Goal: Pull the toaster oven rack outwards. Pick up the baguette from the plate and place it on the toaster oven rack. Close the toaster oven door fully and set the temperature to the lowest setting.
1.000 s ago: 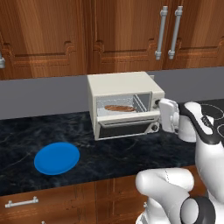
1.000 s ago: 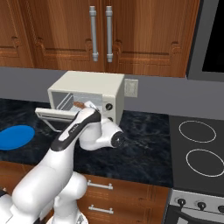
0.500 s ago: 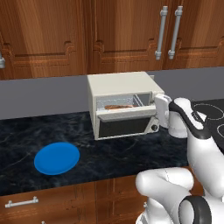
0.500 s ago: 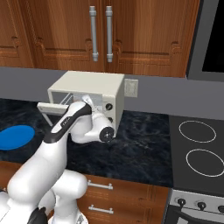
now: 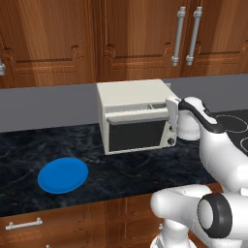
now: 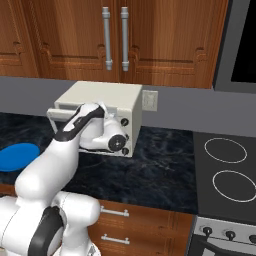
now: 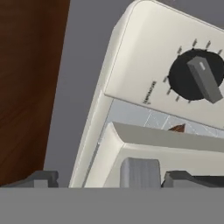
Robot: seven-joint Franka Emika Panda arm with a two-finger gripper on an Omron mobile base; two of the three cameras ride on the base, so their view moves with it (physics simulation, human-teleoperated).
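Nearly shut: toaster oven door, tilted with a narrow gap left at its top edge, pale bar handle along that edge. Through the gap in the hand view, a sliver of silvery toaster oven rack and a small brown tip, probably the baguette, too little showing to be sure. Rest of rack and loaf hidden behind the door. Toaster oven standing cream-white on the table against the grey back wall. Upper part of right front panel and top knob covered by the white hand in the left base view; two small knobs visible beside the arm in the right base view. One dark knob large in the hand view, cut off at the right edge, tick marks around it.

Pincer at the door's upper right corner, beside the handle end; finger tips spread apart in the hand view, dark and low in the picture, gripping nothing, though contact with the door hard to judge.

Plate bright blue, bare, well apart to the left of the oven on dark marbled stone; cut off at the left edge in the right base view. Brown wooden cabinets above with steel bar handles, drawers below the table. Stovetop with ring burners to the right.
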